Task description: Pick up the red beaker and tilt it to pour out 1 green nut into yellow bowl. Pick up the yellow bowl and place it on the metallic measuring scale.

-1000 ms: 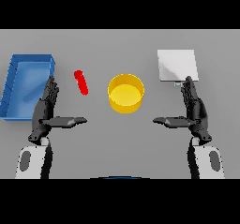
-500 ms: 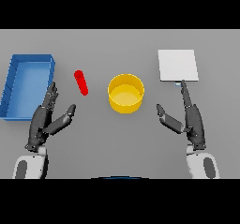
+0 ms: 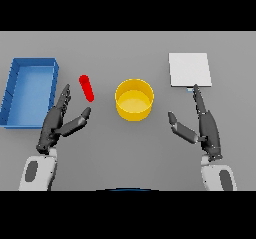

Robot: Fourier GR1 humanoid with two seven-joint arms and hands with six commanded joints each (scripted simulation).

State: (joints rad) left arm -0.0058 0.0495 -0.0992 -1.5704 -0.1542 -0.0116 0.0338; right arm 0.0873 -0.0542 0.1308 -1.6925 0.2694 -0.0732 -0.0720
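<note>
Red beaker (image 3: 86, 88) untouched — left hand (image 3: 56, 123) has slid nearer, fingers wide; right hand (image 3: 202, 125) spread, idle — grasp comes next.

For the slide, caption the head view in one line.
Open left hand nears the red beaker; yellow bowl centre, scale beyond open right hand.

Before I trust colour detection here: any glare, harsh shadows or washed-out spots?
Head view: flat, even light; no strong shadows on the table. The scale looks pale, nearly white, without detail. The beaker, bowl and bin keep clean, saturated colour.
</note>
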